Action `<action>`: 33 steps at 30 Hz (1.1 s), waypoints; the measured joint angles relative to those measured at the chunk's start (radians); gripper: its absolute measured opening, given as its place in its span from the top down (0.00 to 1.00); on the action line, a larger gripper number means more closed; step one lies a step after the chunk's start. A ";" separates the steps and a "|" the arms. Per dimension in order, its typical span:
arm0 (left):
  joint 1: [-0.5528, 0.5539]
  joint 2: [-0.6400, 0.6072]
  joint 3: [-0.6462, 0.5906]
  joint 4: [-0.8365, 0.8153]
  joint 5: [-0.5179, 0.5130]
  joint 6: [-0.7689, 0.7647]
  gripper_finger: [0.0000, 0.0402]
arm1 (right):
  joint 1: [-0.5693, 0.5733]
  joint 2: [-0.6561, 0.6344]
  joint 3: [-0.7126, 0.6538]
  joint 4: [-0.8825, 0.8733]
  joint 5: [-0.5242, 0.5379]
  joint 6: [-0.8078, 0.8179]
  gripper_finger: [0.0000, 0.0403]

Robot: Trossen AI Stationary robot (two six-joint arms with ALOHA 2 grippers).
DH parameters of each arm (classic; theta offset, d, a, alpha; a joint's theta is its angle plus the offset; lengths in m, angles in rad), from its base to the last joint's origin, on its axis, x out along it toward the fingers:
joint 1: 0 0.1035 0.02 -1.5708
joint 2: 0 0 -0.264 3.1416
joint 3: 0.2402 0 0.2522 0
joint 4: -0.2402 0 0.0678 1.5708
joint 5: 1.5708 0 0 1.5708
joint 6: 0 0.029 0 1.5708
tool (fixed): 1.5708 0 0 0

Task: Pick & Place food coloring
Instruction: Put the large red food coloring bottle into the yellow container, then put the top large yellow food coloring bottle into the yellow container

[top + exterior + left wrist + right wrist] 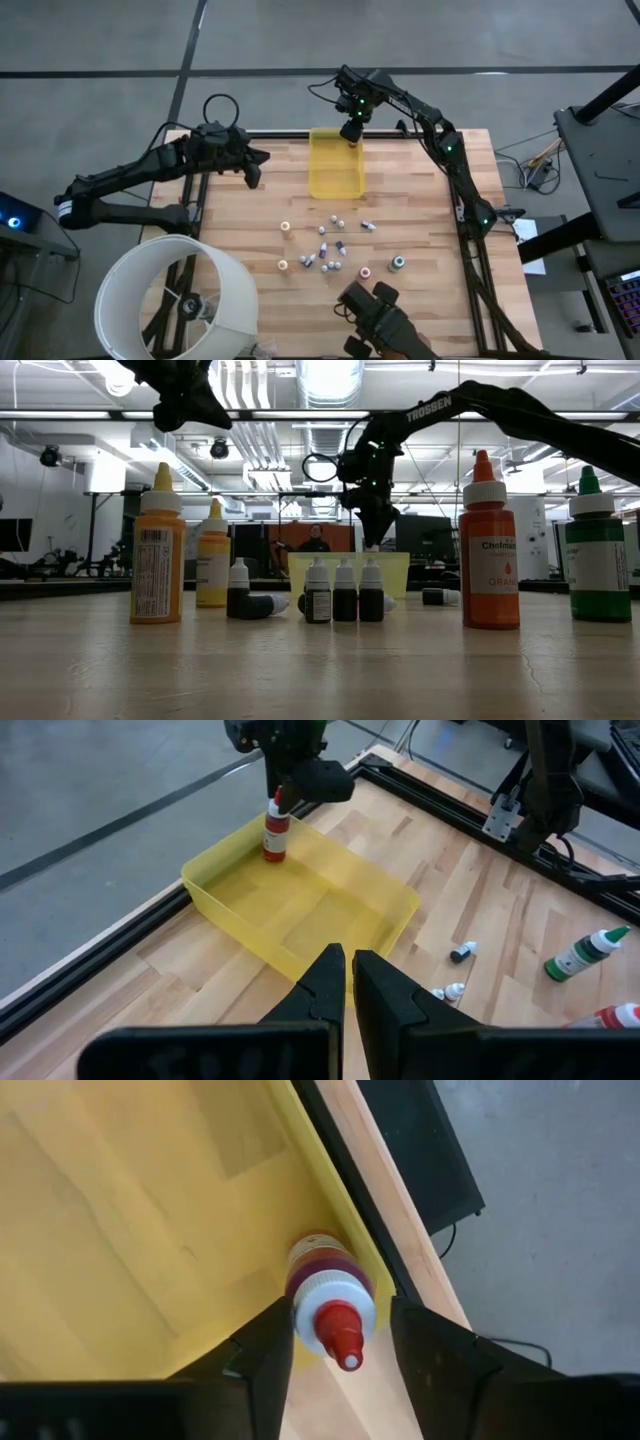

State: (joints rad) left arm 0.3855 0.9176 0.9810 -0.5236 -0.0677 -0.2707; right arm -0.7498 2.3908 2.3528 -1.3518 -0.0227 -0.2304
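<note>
A food coloring bottle (330, 1295) with a white collar and red tip stands upright on its base in the far corner of the translucent yellow tray (335, 185); the left wrist view also shows this bottle (274, 835). My right gripper (340, 1325) points down over it, open, one finger on either side of the cap with a gap showing. Several more food coloring bottles (325, 245) stand or lie on the wooden table nearer the front. My left gripper (252, 172) hovers shut above the table's far left, its fingertips (348, 965) holding nothing.
In the low view, tall yellow (158, 550), orange (490, 550) and green (597, 550) bottles stand in front, with small dark ones (345, 595) between them. A white ring-shaped shade (175, 295) covers the near left corner. A dark device (380, 315) sits at the near edge.
</note>
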 joint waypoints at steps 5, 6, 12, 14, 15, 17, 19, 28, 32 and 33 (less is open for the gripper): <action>0.000 0.000 0.000 0.000 0.002 0.000 1.00 | 0.001 -0.014 0.002 -0.012 0.000 0.002 0.57; 0.000 0.000 -0.001 0.000 0.002 0.000 1.00 | 0.001 -0.020 0.002 -0.017 0.000 0.000 0.57; 0.000 0.000 -0.001 0.000 0.002 0.000 1.00 | 0.001 -0.062 0.003 -0.034 0.000 -0.010 0.55; 0.000 0.000 -0.001 0.000 0.002 0.000 1.00 | 0.001 -0.082 0.003 -0.040 -0.003 -0.012 0.54; 0.000 0.000 -0.001 0.000 0.002 0.000 1.00 | 0.002 -0.093 0.003 -0.044 -0.004 -0.012 0.54; 0.000 0.000 -0.001 0.000 0.002 0.000 1.00 | 0.006 -0.116 0.003 -0.059 -0.007 -0.012 0.54; 0.000 0.000 -0.002 0.000 0.002 0.000 1.00 | 0.016 -0.143 0.003 -0.073 -0.009 -0.012 0.54; 0.000 0.000 -0.002 0.000 0.001 0.001 1.00 | 0.102 -0.295 0.003 -0.129 -0.186 0.006 0.55; 0.000 0.000 -0.002 0.000 0.001 0.001 1.00 | 0.166 -0.364 0.003 -0.130 -0.188 0.006 0.55; 0.000 0.000 -0.002 0.000 0.001 0.001 1.00 | 0.181 -0.381 0.003 -0.130 -0.188 0.006 0.55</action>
State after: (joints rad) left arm 0.3855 0.9176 0.9791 -0.5236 -0.0668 -0.2695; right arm -0.5684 2.0101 2.3562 -1.4822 -0.2104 -0.2243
